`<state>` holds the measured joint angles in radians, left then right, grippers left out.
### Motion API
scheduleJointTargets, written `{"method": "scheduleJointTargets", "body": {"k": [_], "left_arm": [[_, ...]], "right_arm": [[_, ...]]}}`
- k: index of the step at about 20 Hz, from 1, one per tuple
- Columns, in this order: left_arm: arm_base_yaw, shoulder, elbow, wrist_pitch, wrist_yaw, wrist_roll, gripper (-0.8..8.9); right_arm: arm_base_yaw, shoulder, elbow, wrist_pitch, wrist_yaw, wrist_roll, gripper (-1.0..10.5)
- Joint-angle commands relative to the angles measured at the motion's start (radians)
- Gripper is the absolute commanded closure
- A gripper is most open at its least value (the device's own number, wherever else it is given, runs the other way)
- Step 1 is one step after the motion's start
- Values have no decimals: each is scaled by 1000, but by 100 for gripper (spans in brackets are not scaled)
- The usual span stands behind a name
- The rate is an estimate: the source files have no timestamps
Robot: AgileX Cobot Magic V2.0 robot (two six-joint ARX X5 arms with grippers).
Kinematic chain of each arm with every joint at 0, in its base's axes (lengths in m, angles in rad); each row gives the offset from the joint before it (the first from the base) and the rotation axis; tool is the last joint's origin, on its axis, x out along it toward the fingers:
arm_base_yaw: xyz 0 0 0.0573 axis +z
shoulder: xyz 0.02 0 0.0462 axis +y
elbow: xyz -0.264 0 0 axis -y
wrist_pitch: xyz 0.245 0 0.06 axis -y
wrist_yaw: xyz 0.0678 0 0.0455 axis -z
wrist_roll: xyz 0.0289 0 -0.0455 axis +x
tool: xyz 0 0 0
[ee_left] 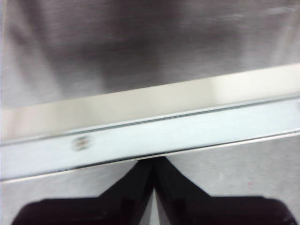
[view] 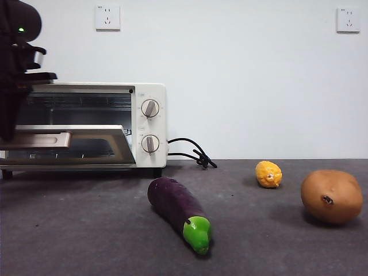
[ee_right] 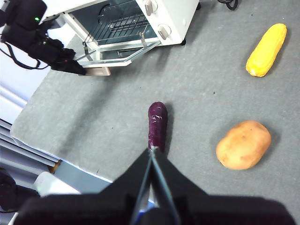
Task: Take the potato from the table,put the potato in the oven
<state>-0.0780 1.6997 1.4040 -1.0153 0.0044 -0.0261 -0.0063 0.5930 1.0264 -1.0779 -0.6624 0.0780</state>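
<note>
One eggplant (view: 179, 213) lies nearest on the bench (view: 86, 230), with one potato (view: 332, 196) well to its side and one yellow fruit (view: 268, 173) behind. One oven (view: 146, 123) stands open, its door (view: 69, 144) partway down. The right wrist view shows the left pincer (ee_right: 77, 70), jaws together, at the door handle (ee_right: 96, 71). Above, the right pincer (ee_right: 152, 161) hangs shut and empty.

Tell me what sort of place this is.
Probably a lab test bench staged as a kitchen: a toaster oven and loose produce, potato and eggplant, on a bare grey table against a plain white wall with outlets.
</note>
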Motion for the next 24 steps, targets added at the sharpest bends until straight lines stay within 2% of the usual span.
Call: {"method": "scheduleJointTargets", "body": {"k": [1, 7, 13, 17, 23, 24], "left_arm": [[-26, 21, -31, 100, -5, 8, 819], [-71, 23, -143, 145, -5, 3, 819], [-72, 23, -154, 109, -3, 12, 819], [-75, -22, -154, 100, 51, 27, 819], [-84, -288, -154, 107, 179, 30, 819], [-85, -346, -154, 104, 188, 31, 819]], "right_arm": [[0, -3, 3, 8, -3, -14, 945], [0, -3, 3, 4, 0, -20, 945], [0, 0, 3, -6, 0, -17, 945], [0, 34, 3, -14, -14, -16, 945], [0, 196, 3, 53, -280, 29, 932], [1, 229, 3, 60, -278, 53, 855]]}}
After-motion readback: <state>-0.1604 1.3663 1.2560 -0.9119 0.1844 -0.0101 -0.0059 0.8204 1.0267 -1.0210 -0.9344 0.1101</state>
